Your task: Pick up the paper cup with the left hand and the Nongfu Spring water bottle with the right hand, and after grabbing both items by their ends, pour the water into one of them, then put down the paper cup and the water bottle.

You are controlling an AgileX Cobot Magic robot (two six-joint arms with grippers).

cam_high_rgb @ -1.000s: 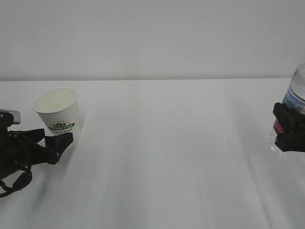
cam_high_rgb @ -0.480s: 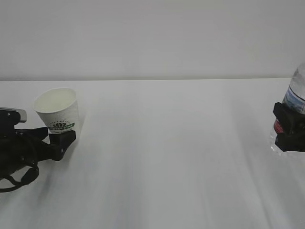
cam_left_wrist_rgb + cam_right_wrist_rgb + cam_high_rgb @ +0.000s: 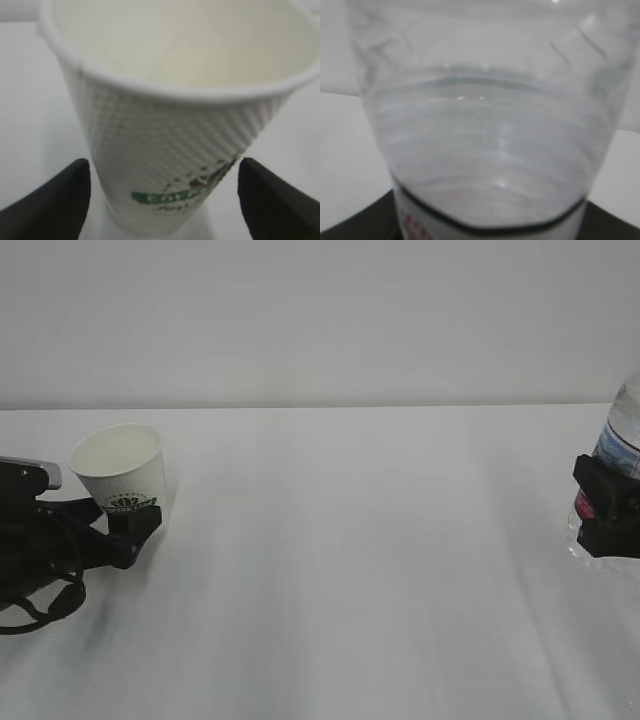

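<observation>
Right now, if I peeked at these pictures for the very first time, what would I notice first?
Probably the white paper cup with its green logo at the table's left, with the left hand's black fingers open on either side of it. Far right, the right hand is closed around the clear water bottle.

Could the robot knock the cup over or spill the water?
Maybe. The paper cup stands upright, and the left gripper sits open with a finger on each side of its narrow bottom, so an uneven squeeze could tip or crush it. The water bottle is at the table's far right, partly out of view, and the right gripper is closed on it low down. A tall bottle held low might wobble and slosh when lifted.
</observation>
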